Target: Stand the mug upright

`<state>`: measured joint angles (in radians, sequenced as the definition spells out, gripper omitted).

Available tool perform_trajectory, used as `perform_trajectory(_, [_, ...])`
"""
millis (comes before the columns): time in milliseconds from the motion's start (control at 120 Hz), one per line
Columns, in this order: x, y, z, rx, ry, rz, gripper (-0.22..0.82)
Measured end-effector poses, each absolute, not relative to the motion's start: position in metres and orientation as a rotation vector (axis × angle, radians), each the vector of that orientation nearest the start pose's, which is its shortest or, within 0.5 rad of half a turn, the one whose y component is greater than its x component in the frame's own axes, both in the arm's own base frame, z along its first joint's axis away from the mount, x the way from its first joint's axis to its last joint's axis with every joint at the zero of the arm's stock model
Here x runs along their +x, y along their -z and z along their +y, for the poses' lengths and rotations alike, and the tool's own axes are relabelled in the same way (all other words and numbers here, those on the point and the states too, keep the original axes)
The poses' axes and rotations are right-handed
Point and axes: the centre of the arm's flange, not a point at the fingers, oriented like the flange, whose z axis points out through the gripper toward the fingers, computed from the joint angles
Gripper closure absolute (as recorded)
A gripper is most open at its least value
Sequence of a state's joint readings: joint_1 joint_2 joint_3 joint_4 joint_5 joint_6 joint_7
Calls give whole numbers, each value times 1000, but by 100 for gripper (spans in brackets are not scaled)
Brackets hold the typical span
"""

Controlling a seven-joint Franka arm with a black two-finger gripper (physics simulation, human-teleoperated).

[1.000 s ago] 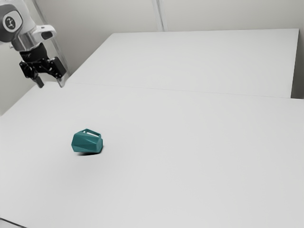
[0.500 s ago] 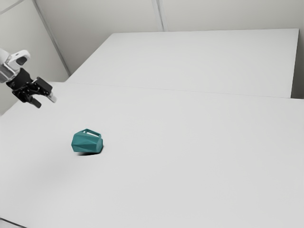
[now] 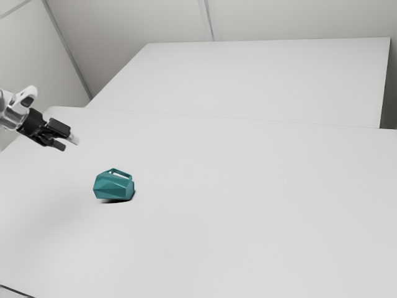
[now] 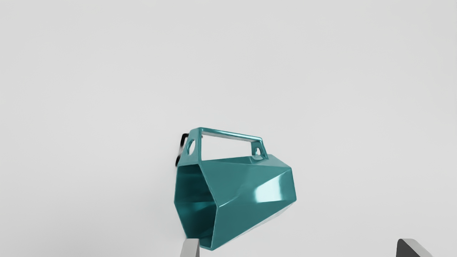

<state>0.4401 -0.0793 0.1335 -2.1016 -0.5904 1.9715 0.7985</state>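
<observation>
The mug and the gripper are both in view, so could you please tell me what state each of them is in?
Mug: lying on its side on the table, not upright, its mouth uncovered.
Gripper: open, fingers apart, holding nothing, clear of the mug.

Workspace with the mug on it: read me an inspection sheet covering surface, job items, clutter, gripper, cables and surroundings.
Surface: white table, smooth, with a thin seam across it.
Job's things: teal mug lying on its side, handle attached, not upright.
Clutter: nothing seen.
Gripper: black gripper open, not touching the mug.
Cables: dark line at the exterior view's lower left; cannot tell whether a cable.
Surroundings: pale walls.
</observation>
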Motion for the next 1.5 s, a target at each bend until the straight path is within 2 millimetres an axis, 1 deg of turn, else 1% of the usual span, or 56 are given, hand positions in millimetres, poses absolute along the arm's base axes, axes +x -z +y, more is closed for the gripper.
perform_trajectory(58, [457, -446, 260, -3568, 567, -55, 0])
perform_trajectory(217, [448, -418, 267, -3609, 615, -82, 0])
perform_trajectory(317, [443, -400, 268, -3644, 650, -113, 0])
perform_trajectory(467, [439, -384, 269, -3686, 667, -151, 0])
perform_trajectory(800, [439, -345, 270, -3769, 590, -226, 0])
perform_trajectory(933, [443, -336, 269, -3780, 573, -229, 0])
perform_trajectory(1267, [452, -318, 276, -3791, 555, -256, 0])
perform_trajectory(1400, [454, -314, 274, -3808, 613, -285, 0])
perform_trajectory(1500, [455, -307, 271, -3834, 661, -306, 0])
